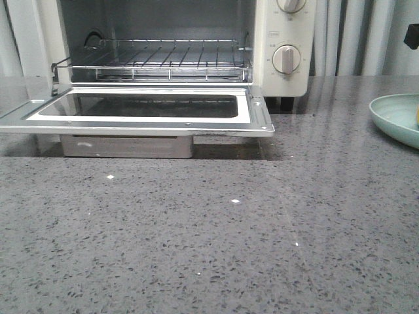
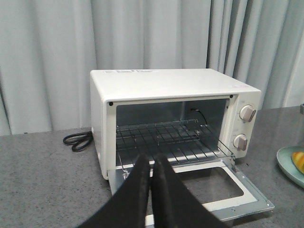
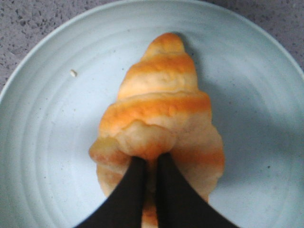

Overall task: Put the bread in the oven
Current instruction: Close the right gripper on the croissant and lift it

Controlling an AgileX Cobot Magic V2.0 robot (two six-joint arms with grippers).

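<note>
1. Right wrist view: the right gripper [image 3: 151, 164] is down on the bread [image 3: 159, 123], its two black fingers [image 3: 130, 190] almost together, with only a sliver of crust between the tips. It pinches the roll's raised middle ridge — clenched on the bread.
2. The bread lies on a pale blue-green plate [image 3: 42, 142]. Its long axis runs in line with the fingers, and the narrow tapered end points away from the gripper.
3. A small crumb [image 3: 73, 73] sits on the plate, apart from the roll.
4. Left wrist view: the left gripper [image 2: 152, 164] hangs above the counter in front of the oven [image 2: 175, 118], fingers pressed together and holding nothing.
5. Front view: the oven door [image 1: 137, 111] is dropped flat, the wire rack [image 1: 157, 62] bare — the plate stands well right of it on the grey counter [image 1: 209, 242].
</note>
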